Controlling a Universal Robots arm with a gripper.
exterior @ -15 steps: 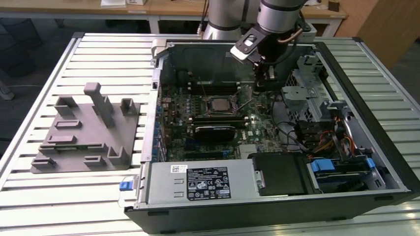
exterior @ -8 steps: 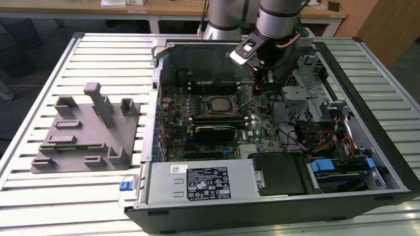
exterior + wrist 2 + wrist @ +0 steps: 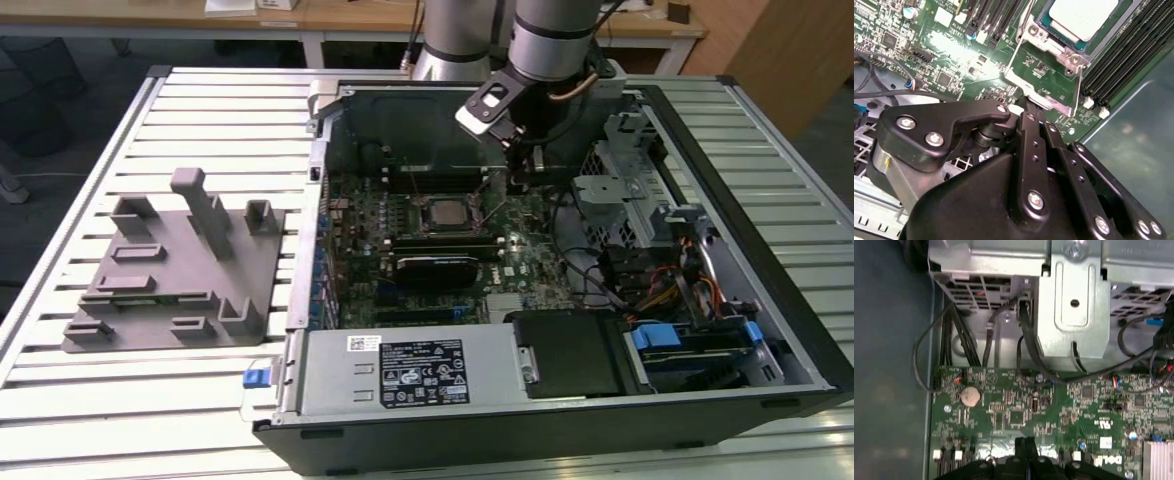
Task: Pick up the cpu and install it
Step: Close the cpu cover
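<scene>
Exterior view: a slatted metal table (image 3: 200,110) carries an open computer case (image 3: 561,425) lying on its side. A grey fixture (image 3: 174,270) stands on the slats towards the exterior view's left, just beside the case and apart from it. The arm (image 3: 554,40) reaches down into the case from the far side. Inside, the green motherboard (image 3: 534,262) covers the floor of the case, and a grey power supply box (image 3: 400,365) sits along the near wall.

The gripper (image 3: 531,178) hangs low over the board, towards the exterior view's right of the processor socket and near it. In both wrist views its black fingers are drawn together at the tips, with nothing seen between them (image 3: 1026,102) (image 3: 1026,441). In the second wrist view the tips stand at the edge of the bright metal socket frame (image 3: 1041,82); contact with that frame cannot be confirmed.

The cpu (image 3: 445,212) lies flat in the socket on the motherboard, pale top upward, well clear of the fingers. The second wrist view shows it (image 3: 1081,17) seated inside the frame, beside the rows of black memory slots (image 3: 1124,55).

In the first wrist view, a metal drive cage (image 3: 1074,305) and dark cables border the board, and a coin cell (image 3: 970,396) sits near its edge.
</scene>
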